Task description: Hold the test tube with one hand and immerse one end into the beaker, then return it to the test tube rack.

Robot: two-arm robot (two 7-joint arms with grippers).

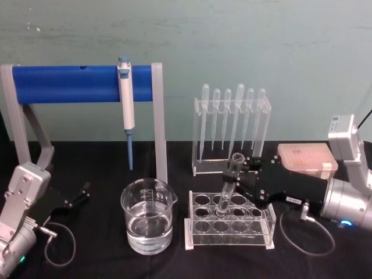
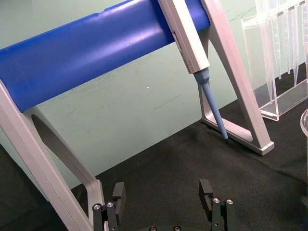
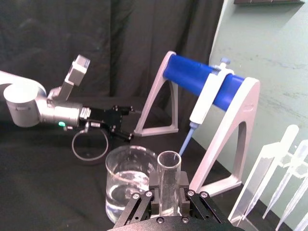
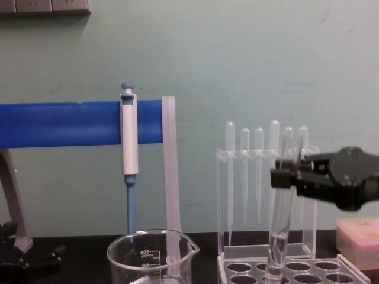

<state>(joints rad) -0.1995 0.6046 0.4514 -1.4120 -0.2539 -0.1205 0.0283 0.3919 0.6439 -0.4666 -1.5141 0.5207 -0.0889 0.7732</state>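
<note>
Right gripper, right of centre in the head view: fingers closed on the upper part of the tube, just below its open rim. The tube leans slightly, its round end down at a middle-row hole of the rack, lower centre-right. The beaker, part-filled with clear liquid, stands just left of the rack. Left gripper, parked at lower left: fingers apart, holding nothing.

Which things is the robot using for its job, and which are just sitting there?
Job: test tube, held by the right gripper; beaker; rack.
Just sitting: pipettor on blue stand; pipettes; pink box; left gripper, parked at the left.
</note>
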